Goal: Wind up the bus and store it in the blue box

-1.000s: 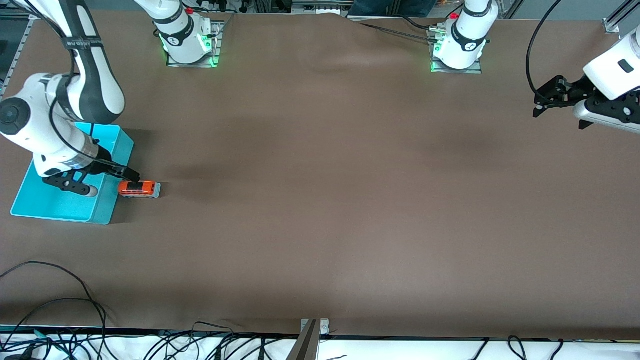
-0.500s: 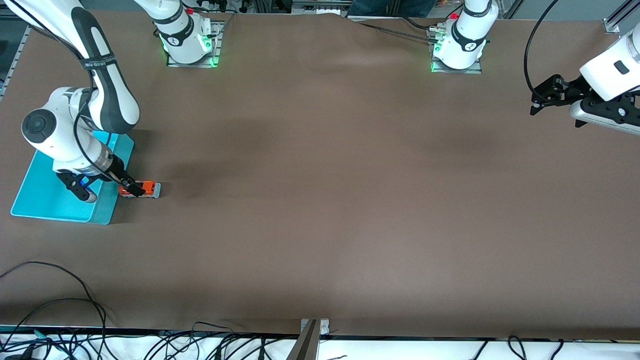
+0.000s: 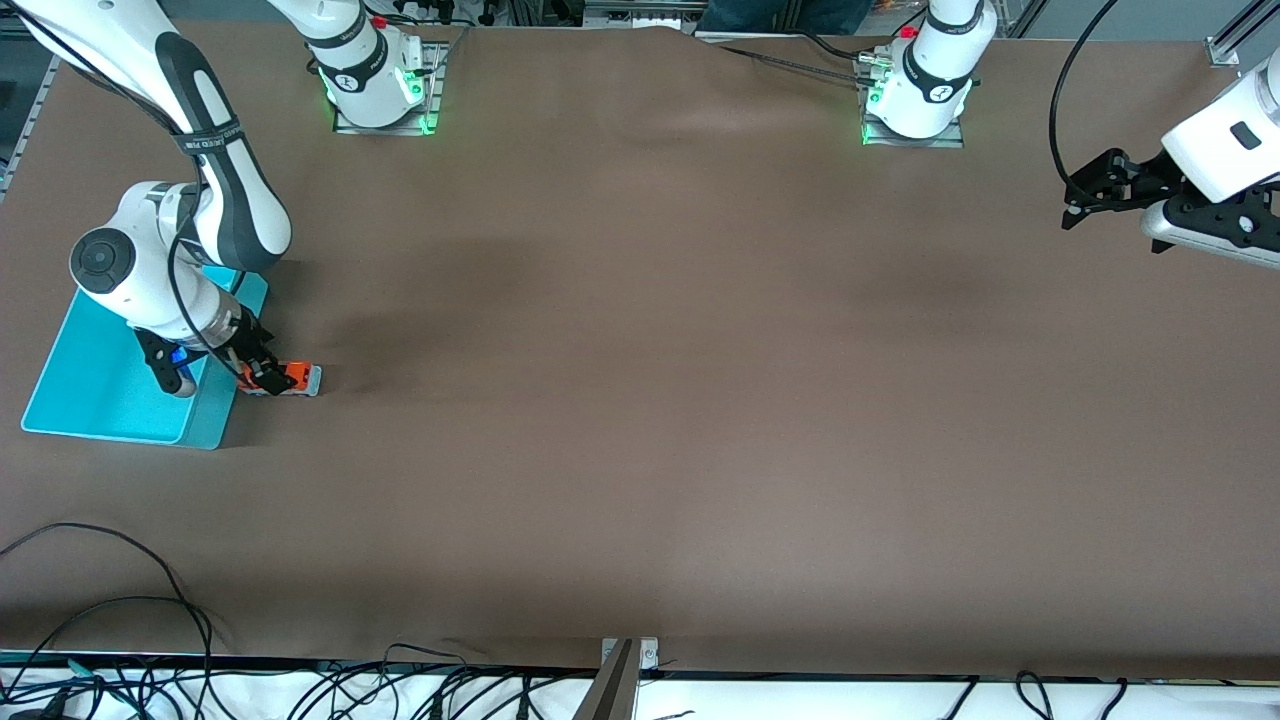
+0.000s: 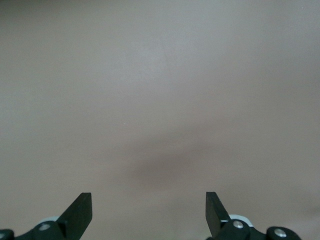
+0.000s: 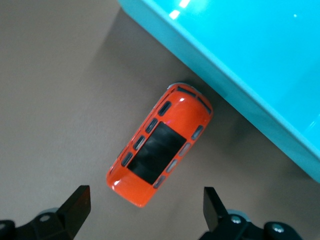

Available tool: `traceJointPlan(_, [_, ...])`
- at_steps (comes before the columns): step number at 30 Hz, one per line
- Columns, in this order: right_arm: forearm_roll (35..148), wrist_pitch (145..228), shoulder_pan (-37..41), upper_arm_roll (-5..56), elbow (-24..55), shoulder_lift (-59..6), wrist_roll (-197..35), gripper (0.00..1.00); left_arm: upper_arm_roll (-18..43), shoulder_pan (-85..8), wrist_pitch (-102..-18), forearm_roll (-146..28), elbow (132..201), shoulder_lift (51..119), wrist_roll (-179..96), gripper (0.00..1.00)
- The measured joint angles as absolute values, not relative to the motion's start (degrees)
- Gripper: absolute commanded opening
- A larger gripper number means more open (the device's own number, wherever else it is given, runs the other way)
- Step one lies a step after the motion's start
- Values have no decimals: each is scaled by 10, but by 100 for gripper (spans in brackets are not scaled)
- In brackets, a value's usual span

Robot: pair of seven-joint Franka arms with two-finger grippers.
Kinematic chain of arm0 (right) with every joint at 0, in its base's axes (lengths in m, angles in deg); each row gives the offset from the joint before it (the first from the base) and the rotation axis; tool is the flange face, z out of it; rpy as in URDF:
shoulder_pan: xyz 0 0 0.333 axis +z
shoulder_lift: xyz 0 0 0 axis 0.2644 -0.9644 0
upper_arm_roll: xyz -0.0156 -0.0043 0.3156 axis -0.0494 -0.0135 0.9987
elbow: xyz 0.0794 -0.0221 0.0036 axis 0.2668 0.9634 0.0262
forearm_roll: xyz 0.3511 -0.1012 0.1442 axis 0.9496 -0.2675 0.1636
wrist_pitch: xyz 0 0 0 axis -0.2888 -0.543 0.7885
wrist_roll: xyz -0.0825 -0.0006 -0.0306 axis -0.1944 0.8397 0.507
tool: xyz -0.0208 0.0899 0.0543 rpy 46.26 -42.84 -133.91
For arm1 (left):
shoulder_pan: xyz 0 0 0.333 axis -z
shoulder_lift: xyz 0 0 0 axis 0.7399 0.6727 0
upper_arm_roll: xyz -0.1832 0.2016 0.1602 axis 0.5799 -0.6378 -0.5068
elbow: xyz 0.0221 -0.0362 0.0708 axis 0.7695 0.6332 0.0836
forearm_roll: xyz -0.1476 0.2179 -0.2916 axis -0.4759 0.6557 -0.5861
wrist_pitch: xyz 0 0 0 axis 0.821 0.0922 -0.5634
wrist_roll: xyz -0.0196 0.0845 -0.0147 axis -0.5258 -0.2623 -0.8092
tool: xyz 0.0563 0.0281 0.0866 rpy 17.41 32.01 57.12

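Observation:
The orange-red bus [image 3: 292, 378] stands on the brown table right beside the blue box [image 3: 90, 395], at the right arm's end. In the right wrist view the bus [image 5: 159, 144] shows its dark roof panel, one end touching or nearly touching the box wall [image 5: 235, 75]. My right gripper [image 3: 258, 372] is open just over the bus end that is by the box. In its own view the right gripper [image 5: 145, 200] has its fingers spread wider than the bus. My left gripper [image 3: 1072, 208] is open and empty, waiting above bare table at the left arm's end, as its own view [image 4: 148, 205] shows.
The two arm bases [image 3: 375, 90] [image 3: 915, 95] stand along the table's top edge. Loose cables [image 3: 120, 620] lie past the table's front edge. A metal bracket [image 3: 628, 655] sits at the middle of that edge.
My right gripper has turned and come down closer to the bus. The bus has not moved. The left arm barely shifted.

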State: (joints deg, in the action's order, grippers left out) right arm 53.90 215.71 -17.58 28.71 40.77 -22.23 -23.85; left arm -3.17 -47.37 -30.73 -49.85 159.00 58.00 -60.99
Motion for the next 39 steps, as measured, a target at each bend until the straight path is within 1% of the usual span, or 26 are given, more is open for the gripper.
traceJointPlan(21, [539,2219,-193,284,408,-258,-213,100,-33,-477,-305,-499,1590,580,-609,100])
traceJointPlan(29, [539,2246,-195,284,408,-281,-213,100,-33,-481,-289,-499,1590,580,-609,100])
traceJointPlan(30, [539,2253,-195,284,408,-284,-213,98,-33,-482,-288,-499,1590,580,-609,100])
traceJointPlan(31, [539,2262,-195,284,408,-289,-213,82,-33,-482,-288,-499,1590,580,-609,100])
traceJointPlan(32, [539,2270,-195,284,408,-294,-213,58,-33,-482,-288,-499,1590,580,-609,100])
traceJointPlan(33, [539,2276,-195,284,408,-298,-213,38,-33,-482,-288,-499,1590,580,-609,100])
traceJointPlan(34, [538,2282,-195,284,408,-303,-213,24,-33,-482,-288,-499,1590,580,-609,100])
traceJointPlan(35, [538,2284,-195,284,408,-306,-213,7,-33,-482,-288,-499,1590,580,-609,100])
traceJointPlan(36, [536,2286,-195,284,408,-309,-213,0,-33,-482,-288,-499,1590,580,-609,100])
traceJointPlan(39, [534,2288,-195,284,408,-316,-213,0,-33,-482,-288,-499,1590,580,-609,100])
